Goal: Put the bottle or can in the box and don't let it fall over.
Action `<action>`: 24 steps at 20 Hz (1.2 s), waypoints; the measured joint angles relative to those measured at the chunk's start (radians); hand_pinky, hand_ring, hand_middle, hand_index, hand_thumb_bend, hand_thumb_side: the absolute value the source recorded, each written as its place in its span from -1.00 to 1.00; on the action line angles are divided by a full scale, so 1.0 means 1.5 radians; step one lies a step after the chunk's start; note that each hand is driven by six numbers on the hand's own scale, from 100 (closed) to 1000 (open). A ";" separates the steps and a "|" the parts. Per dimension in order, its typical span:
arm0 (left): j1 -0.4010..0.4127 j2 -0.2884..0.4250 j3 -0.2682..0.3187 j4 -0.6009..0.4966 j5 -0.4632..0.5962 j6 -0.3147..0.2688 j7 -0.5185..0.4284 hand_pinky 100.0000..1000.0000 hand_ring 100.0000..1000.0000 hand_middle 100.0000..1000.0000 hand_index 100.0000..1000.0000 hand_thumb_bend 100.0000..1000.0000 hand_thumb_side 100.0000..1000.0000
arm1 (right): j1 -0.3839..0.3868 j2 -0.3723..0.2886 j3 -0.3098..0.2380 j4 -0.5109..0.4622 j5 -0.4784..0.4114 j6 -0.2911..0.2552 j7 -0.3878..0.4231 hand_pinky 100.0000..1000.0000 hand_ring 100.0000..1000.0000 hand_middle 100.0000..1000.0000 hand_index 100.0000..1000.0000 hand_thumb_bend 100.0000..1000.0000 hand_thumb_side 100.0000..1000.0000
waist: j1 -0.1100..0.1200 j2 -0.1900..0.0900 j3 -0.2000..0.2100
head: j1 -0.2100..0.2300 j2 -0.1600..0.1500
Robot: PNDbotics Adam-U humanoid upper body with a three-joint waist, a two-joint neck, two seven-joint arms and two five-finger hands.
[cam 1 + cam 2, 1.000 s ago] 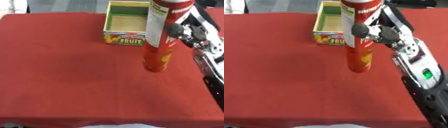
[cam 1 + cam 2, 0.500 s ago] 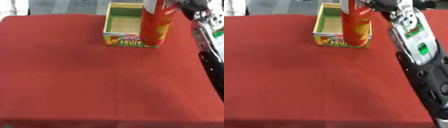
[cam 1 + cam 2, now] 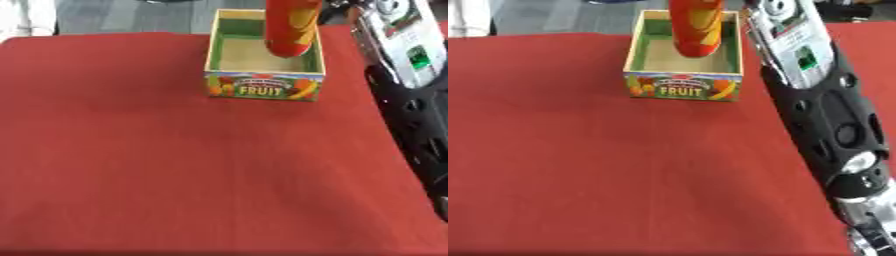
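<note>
Hanging over the open green-lined cardboard fruit box (image 3: pixel 264 65) on the red tabletop (image 3: pixel 175 160), the tall red cylindrical can (image 3: pixel 696 26) needs a straight, level descent; the right arm's fingers are holding the can.

Stereo head pair, looking down, sharing red table (image 3: pixel 175 175), box (image 3: pixel 262 86)

Box (image 3: pixel 262 85) mouth half-blocked by can (image 3: pixel 291 27); right arm (image 3: pixel 820 110) fills right side
</note>
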 measured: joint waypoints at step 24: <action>-0.021 -0.002 -0.004 -0.002 0.001 0.000 -0.006 0.38 0.56 0.45 0.53 -0.27 0.50 | -0.070 0.023 -0.037 0.270 0.157 -0.048 -0.090 0.51 0.62 0.89 0.79 1.00 0.00 | 0.002 0.037 0.015 | -0.021 -0.042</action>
